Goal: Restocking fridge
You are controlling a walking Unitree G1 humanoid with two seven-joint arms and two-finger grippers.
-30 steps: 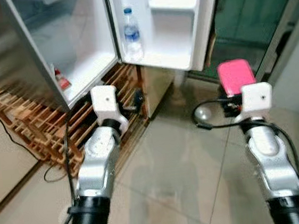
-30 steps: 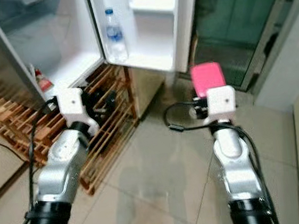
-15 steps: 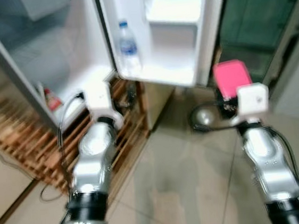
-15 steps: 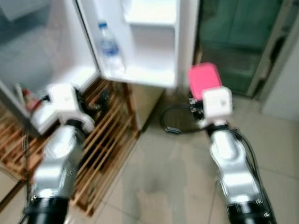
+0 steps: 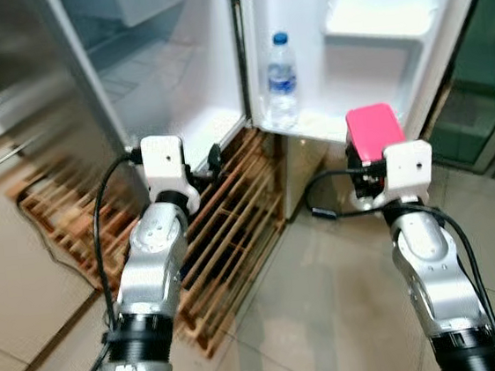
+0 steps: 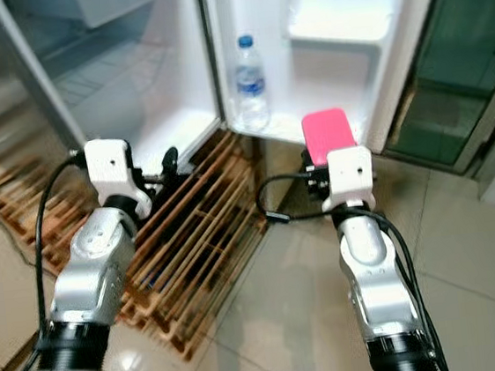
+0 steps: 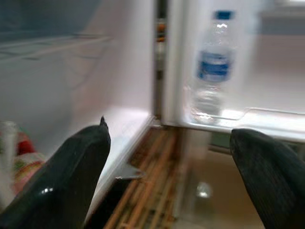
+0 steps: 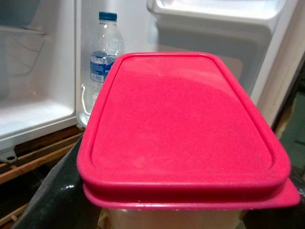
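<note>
Fingers [image 7: 81,181] of left gripper [image 7: 171,176] spread wide, empty, aimed at open fridge [image 5: 184,86]. Right gripper [image 8: 157,210] fingers clamp red-lidded container [image 5: 375,132], held before fridge door [image 5: 374,39]. Wooden rack [image 5: 226,232] on floor below fridge. Water bottle [image 5: 280,80] upright in lowest door shelf.

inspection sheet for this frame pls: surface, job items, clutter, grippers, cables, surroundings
Surface: glossy tiled floor; wooden slatted pallet under the fridge.
Job's things: fridge open; water bottle upright in the door shelf; pink-lidded container held up in front of that shelf.
Clutter: a red-and-white item at the compartment's edge, too blurred to identify.
Grippers: left gripper open, empty, facing the compartment; right gripper shut on the container.
Cables: black cable along the left arm; another loops by the right wrist.
Surroundings: dark glass door on the right.
</note>
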